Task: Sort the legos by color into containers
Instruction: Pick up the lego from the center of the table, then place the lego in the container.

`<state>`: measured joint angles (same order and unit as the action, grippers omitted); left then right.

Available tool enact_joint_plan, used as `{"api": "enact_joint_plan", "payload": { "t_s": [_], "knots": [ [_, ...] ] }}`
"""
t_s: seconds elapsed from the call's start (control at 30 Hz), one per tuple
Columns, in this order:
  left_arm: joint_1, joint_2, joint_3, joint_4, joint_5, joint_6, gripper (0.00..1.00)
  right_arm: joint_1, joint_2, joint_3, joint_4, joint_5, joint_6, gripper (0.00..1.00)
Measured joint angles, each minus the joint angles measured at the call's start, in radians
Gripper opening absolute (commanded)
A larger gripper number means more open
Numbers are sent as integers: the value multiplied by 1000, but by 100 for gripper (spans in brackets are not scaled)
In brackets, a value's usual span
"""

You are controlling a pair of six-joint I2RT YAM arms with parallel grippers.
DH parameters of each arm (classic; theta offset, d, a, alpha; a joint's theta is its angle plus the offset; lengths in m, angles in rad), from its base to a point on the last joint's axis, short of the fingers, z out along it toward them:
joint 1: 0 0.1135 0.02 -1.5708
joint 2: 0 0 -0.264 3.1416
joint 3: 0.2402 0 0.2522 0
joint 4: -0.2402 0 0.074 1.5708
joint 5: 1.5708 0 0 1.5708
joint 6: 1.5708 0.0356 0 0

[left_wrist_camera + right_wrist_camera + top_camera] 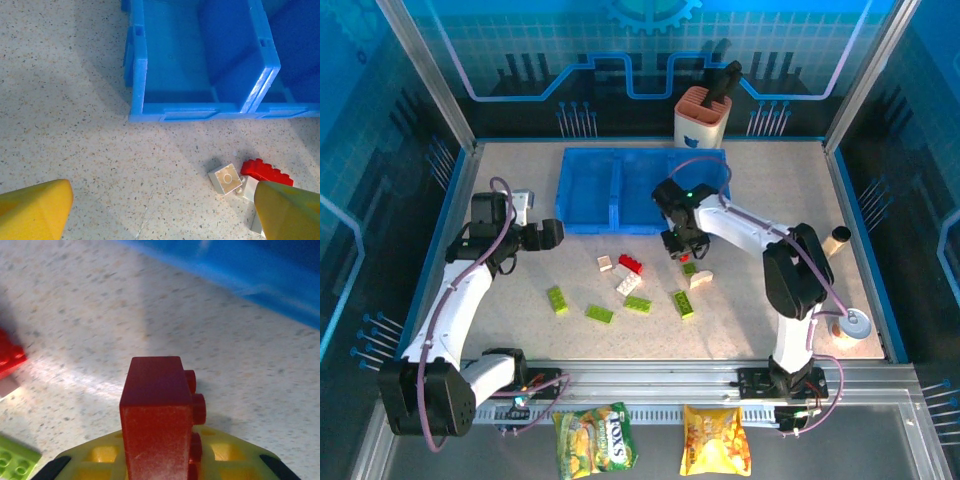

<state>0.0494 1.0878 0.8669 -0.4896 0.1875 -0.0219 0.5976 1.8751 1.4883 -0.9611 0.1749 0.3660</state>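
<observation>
So my table [500, 320] is this speckled off-white slab, boxed in by blue glowy panels and aluminium posts. At the back sits an orange-and-white holder [701, 118], right behind the blue three-bin tray [588, 190], whose left bin looks bare from my left wrist. Two snack bags [595, 440] lie down front past the rail. My right gripper [678, 243] is clamped on a red lego [157, 412], hovering just in front of the tray. My left gripper [552, 234] hangs wide with nothing in it. Loose legos are scattered mid-table: lime green ones [599, 313], a red one [631, 264], a few cream-white [629, 284].
</observation>
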Motion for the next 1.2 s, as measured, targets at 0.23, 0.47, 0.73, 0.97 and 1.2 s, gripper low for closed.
{"api": "enact_joint_plan", "payload": {
  "t_s": [0.23, 0.47, 0.73, 0.97, 1.2],
  "knots": [
    [0, 0, 0, 0, 0, 0, 95, -138, -35, 12, -2, -3, -16, 26],
    [0, 0, 0, 0, 0, 3, 95, -163, 30, 151, -6, -25, -15, 26],
    [0, 0, 0, -1, 0, 3, 95, -188, 183, 298, -6, -50, -15, 26],
    [0, 0, 0, -3, 0, 3, 95, -219, 278, 396, -8, -65, -11, 28],
    [0, 0, 0, -3, 0, 3, 95, -219, 351, 451, -11, -81, -4, 29]
  ]
}}
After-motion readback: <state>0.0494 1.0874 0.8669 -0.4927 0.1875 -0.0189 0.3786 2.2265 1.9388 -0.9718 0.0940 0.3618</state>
